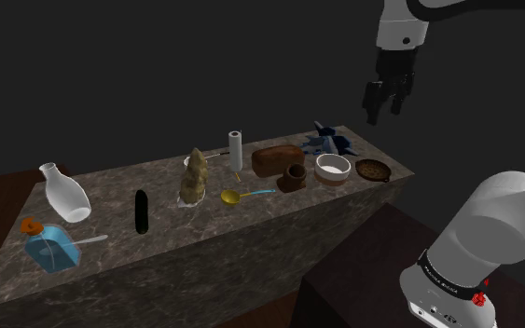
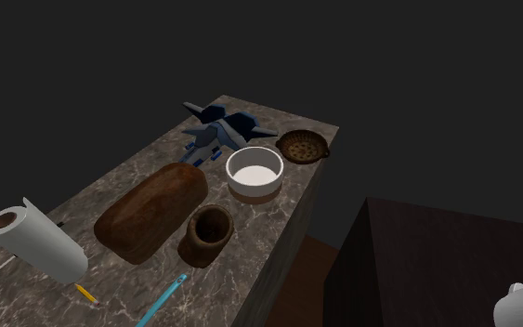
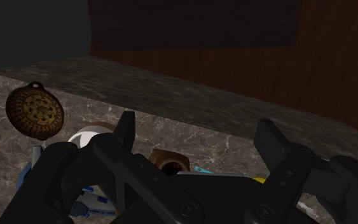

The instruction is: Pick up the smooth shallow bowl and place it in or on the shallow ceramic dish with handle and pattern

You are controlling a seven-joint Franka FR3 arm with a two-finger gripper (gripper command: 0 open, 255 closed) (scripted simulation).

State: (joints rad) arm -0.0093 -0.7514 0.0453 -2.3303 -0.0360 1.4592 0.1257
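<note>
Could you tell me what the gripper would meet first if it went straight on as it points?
Most likely the bare counter top, near the brown cup and the white bowl. The open gripper hangs high above it, so depth is unsure.

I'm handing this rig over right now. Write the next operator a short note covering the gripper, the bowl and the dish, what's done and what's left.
Gripper: open and empty, high above the right end of the counter as the shoulder view shows it.
Bowl: white, upright on the counter between the brown loaf and the dish, untouched.
Dish: brown, patterned, with a small handle, at the counter's corner. It is close to the bowl but apart from it, and nothing is in it.
Done: nothing yet.
Left: lower to the bowl, grip its rim, lift it, then set it in the dish.
</note>
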